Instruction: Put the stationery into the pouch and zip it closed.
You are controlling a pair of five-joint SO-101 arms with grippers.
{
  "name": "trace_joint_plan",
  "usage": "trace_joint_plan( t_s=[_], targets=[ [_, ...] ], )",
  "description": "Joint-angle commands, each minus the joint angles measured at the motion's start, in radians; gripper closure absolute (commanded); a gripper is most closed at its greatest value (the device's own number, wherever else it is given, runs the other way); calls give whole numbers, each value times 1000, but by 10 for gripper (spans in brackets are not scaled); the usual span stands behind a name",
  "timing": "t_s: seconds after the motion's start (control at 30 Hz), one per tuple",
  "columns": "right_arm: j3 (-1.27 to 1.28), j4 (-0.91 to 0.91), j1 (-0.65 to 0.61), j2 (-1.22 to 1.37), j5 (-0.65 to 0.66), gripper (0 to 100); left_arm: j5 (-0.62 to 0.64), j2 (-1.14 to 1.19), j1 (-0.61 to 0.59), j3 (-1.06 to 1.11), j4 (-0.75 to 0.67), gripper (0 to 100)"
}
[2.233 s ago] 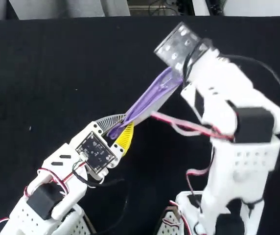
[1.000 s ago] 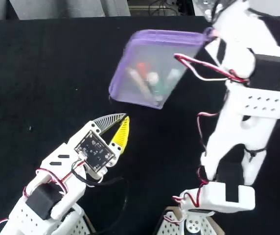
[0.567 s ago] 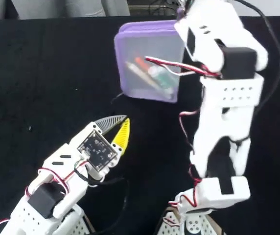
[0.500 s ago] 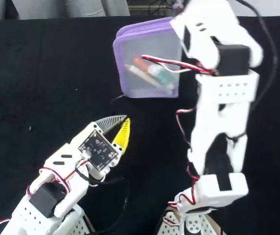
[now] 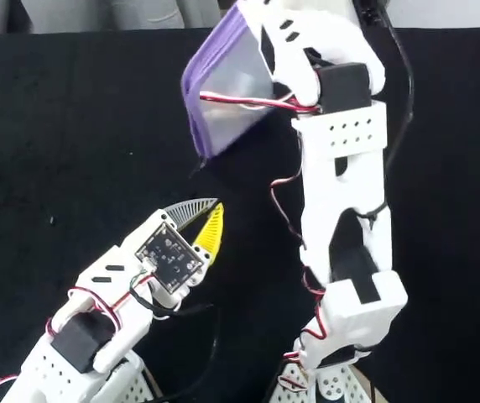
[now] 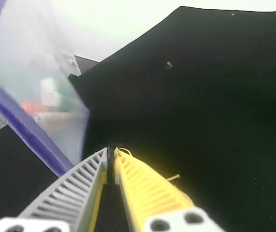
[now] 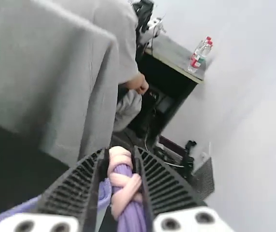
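Pouch (image 5: 220, 77) hangs from upstretched right end effector (image 7: 120, 157).

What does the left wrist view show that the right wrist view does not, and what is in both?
Left wrist view: the left gripper, jaws closed on nothing, over the black table, and stationery seen through the clear side of the pouch. Right wrist view: the right gripper clamped on the pouch's purple edge beside a pink cord, and bottles on a desk behind. Both: the purple pouch.

pouch (image 5: 227, 74) purple-edged, clear | table (image 5: 55, 126) black | left end effector (image 5: 216, 204) yellow, grey
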Motion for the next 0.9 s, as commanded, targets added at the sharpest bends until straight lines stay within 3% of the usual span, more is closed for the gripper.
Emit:
trace_joint_plan(
  t_s=[0.0,0.23,0.57,0.73,0.87],
  targets=[
    [-74,-61,-15,-24,-137,986,-5,-8,4,-8,-23,970],
    [-90,261,31,-35,-117,985,-5,-8,4,-8,-23,970],
    [-113,821,146,-56,68,985,-5,-8,4,-7,-25,970],
    [-22,850,230,-104,74,985,-5,-8,4,-5,-35,970],
    [193,850,252,-180,71,984,-5,-8,4,-5,-40,970]
  ],
)
